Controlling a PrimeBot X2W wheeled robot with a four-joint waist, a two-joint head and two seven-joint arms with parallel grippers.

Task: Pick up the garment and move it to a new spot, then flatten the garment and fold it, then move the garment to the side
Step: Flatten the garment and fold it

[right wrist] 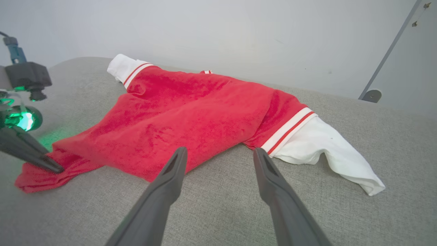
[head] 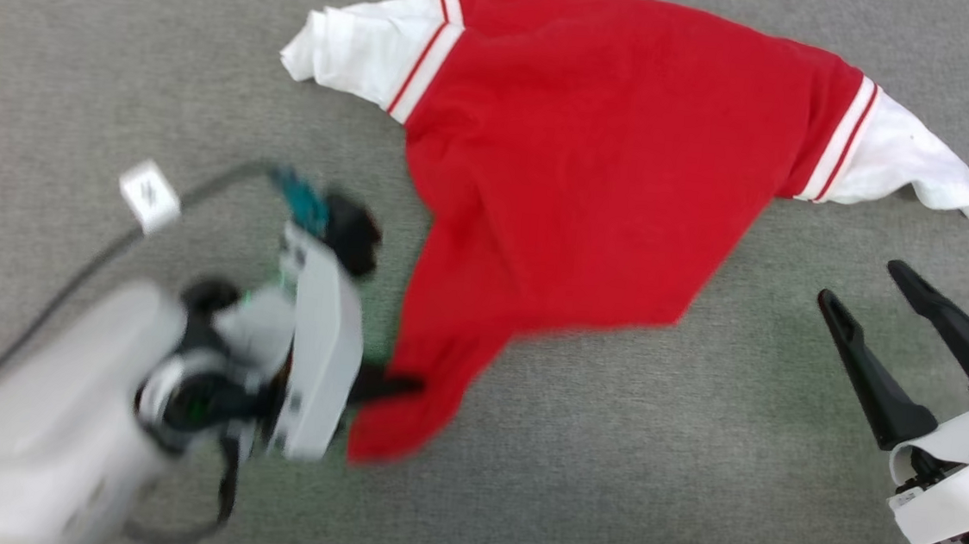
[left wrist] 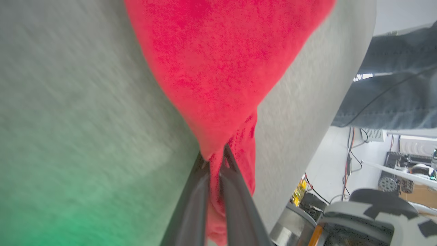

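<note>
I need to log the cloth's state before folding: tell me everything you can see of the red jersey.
The garment is a red, soft knit-looking tee with white short sleeves joined by red-white striped trim. It lies rumpled, plain red side up, on the grey fabric surface, sleeves spread to both sides. Its lower corner is bunched and pinched by the shut left gripper.

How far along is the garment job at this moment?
Done: nothing looks finished; the red jersey tee with white sleeves lies rumpled on the grey cloth surface. In hand: left pincer shut on its red corner; right pincer open, apart. Remaining: moving, flattening, folding, setting aside.
</note>
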